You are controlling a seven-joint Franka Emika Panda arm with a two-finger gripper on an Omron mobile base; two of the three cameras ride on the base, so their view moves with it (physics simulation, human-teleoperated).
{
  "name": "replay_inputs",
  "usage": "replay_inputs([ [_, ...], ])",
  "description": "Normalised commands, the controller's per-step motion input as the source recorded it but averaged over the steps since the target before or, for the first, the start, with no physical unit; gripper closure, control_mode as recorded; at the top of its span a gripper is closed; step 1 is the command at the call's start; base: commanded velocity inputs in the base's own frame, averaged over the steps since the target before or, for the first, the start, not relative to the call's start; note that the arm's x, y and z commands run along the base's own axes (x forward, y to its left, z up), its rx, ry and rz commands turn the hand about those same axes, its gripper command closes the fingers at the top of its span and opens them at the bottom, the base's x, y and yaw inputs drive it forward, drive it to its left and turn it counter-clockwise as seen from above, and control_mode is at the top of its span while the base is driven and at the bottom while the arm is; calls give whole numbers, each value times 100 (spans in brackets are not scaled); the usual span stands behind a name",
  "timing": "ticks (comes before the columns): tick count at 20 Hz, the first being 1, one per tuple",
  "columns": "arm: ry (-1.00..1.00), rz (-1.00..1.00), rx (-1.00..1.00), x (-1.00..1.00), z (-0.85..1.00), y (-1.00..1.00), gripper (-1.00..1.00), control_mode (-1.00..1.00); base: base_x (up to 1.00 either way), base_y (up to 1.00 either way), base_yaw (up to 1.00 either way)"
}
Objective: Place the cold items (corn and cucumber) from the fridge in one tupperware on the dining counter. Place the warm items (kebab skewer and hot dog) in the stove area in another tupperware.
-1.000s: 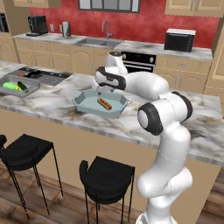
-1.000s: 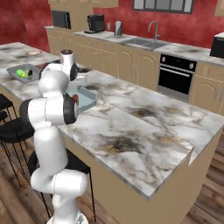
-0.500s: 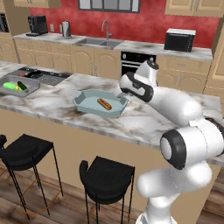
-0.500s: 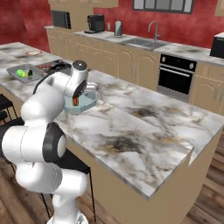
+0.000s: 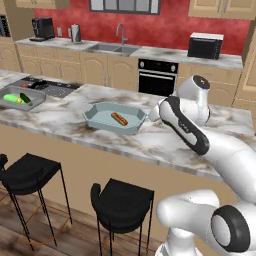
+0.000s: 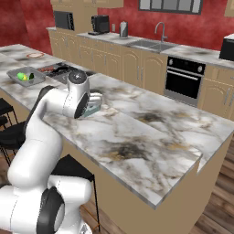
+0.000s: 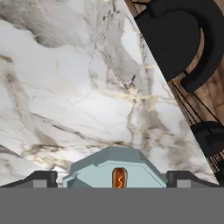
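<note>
A hot dog (image 5: pixel 119 118) lies in a pale blue tupperware (image 5: pixel 97 114) on the marble dining counter. My gripper (image 5: pixel 151 116) hangs just right of this tupperware, above the counter. In the hand view the gripper (image 7: pixel 112 178) is open, its fingertips (image 7: pixel 43 176) far apart with nothing between them. The tupperware (image 7: pixel 98 164) and hot dog (image 7: pixel 119 177) sit low between them. A second tupperware (image 5: pixel 11 92) at the counter's far left holds the yellow corn (image 5: pixel 17 99) and green cucumber (image 5: pixel 25 97). From the right, the arm hides most of the near tupperware (image 6: pixel 95 104). The kebab skewer lies on the stove top.
Black stools (image 5: pixel 122 202) stand in front of the counter (image 5: pixel 165 145). A stove top (image 5: pixel 47 86) lies behind the left tupperware. The back wall has a sink (image 5: pixel 112 48), oven (image 5: pixel 156 77) and microwave (image 5: pixel 205 47). Bare marble stretches to the right (image 6: pixel 151 137).
The arm has swung right, carrying the open gripper from above the hot dog's tupperware to just beyond its right rim. The hot dog stays in the tupperware.
</note>
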Motion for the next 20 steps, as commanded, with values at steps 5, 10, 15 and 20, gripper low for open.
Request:
replay_inputs([
  [5,-6,0,-15,-100,21,-14,-100,-100,0,0,0],
  [10,-5,0,-15,-100,8,-12,-100,-100,0,0,0],
  [15,0,0,-17,-100,-16,0,-100,-100,0,0,0],
  [20,0,4,-13,-72,-35,4,-100,-100,0,0,0],
])
